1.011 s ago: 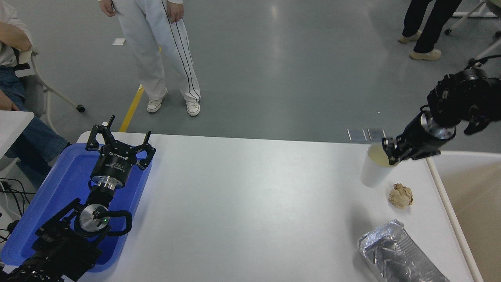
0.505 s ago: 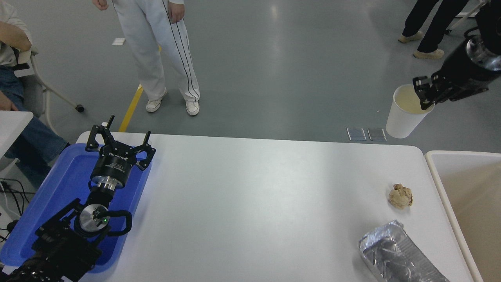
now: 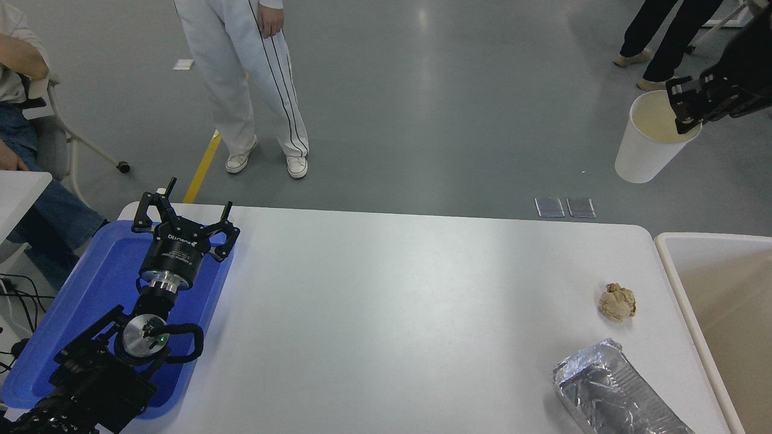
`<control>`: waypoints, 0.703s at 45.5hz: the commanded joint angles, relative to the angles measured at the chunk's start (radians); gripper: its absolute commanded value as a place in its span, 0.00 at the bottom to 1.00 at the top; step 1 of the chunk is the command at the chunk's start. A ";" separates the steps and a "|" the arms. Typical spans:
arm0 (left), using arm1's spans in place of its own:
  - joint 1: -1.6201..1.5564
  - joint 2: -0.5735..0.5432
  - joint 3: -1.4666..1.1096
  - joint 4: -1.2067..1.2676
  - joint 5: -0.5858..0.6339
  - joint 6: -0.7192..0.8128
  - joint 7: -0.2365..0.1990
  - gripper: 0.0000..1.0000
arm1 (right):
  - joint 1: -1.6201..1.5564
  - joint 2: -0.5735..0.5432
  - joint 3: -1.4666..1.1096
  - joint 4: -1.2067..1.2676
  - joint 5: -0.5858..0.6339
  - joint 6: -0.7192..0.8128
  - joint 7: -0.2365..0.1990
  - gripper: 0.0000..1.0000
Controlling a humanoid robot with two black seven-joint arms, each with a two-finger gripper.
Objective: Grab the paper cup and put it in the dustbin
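My right gripper (image 3: 684,108) is at the upper right edge, shut on the rim of the white paper cup (image 3: 648,147), which hangs high in the air beyond the table's far right corner. The cup's pale yellowish inside faces up. The dustbin (image 3: 675,241), with an off-white rim and a beige inside, stands at the table's right edge, below and nearer than the cup. My left gripper (image 3: 184,220) is open and parked over the blue tray (image 3: 102,283) at the lower left.
A crumpled tan paper ball (image 3: 617,302) and a silver foil tray (image 3: 615,395) lie on the white table (image 3: 392,313) near its right side. A person in white trousers (image 3: 241,78) stands beyond the far edge. Another person sits at the left.
My right gripper has lifted the cup off the table, up and to the right, from beside the paper ball to high above the far right corner. The left arm has not moved.
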 commanded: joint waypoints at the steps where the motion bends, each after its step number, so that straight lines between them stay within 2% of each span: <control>1: 0.000 0.000 0.000 0.000 0.000 0.000 0.000 1.00 | -0.144 -0.198 -0.047 -0.125 -0.040 0.000 -0.001 0.00; 10: 0.000 0.000 0.000 0.000 0.000 0.000 0.000 1.00 | -0.261 -0.347 -0.038 -0.245 -0.118 0.000 -0.001 0.00; 20: 0.000 0.000 0.000 0.000 0.000 0.000 -0.001 1.00 | -0.381 -0.464 -0.013 -0.317 -0.126 0.000 0.001 0.00; 32: 0.000 0.000 0.000 0.000 0.000 0.000 0.000 1.00 | -0.768 -0.534 0.281 -0.607 -0.118 0.000 0.002 0.00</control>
